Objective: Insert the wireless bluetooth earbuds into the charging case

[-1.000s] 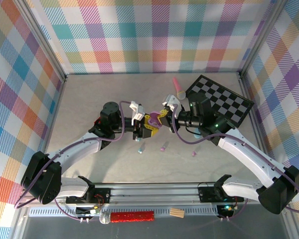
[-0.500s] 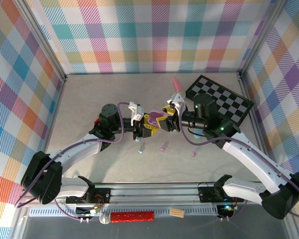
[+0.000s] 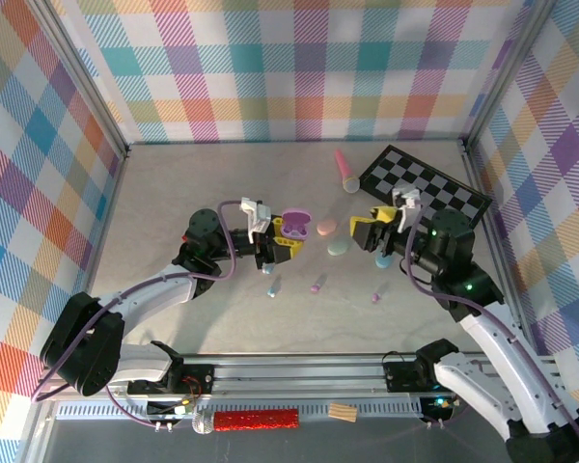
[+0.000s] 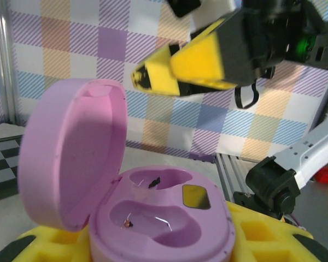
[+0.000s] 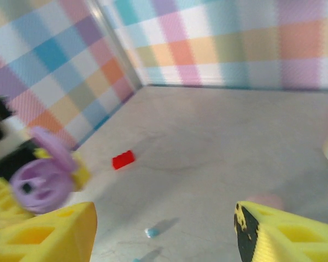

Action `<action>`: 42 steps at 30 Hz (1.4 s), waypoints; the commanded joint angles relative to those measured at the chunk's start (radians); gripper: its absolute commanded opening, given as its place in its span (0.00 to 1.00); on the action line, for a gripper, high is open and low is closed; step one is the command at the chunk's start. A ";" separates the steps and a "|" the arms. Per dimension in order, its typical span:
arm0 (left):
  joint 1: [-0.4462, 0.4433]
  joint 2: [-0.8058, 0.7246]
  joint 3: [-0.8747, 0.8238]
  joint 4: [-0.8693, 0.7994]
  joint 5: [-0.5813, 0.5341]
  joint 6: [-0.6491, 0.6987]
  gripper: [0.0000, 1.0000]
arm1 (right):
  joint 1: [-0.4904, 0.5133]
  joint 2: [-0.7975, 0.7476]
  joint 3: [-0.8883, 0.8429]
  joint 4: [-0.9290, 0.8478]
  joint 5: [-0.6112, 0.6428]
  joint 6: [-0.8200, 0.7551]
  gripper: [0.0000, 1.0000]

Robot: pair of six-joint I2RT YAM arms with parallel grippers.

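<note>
With your left gripper [image 3: 285, 243] closed on the open purple case [image 3: 294, 225] and your right gripper [image 3: 369, 228] open and empty, you needed to take one earbud [image 3: 317, 285] off the surface [image 3: 174, 193] by its stem.

A: Where does the top view sit?
B: High behind, looking down on the whole table [image 3: 174, 183].
A: The wrist views?
B: Left hangs close over the purple case [image 4: 106, 232]; right looks low across the table, same case at its lower left.
</note>
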 commanded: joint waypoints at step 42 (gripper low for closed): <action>0.082 0.002 -0.001 0.202 0.004 -0.105 0.39 | 0.194 0.969 0.061 0.013 -0.242 0.046 0.64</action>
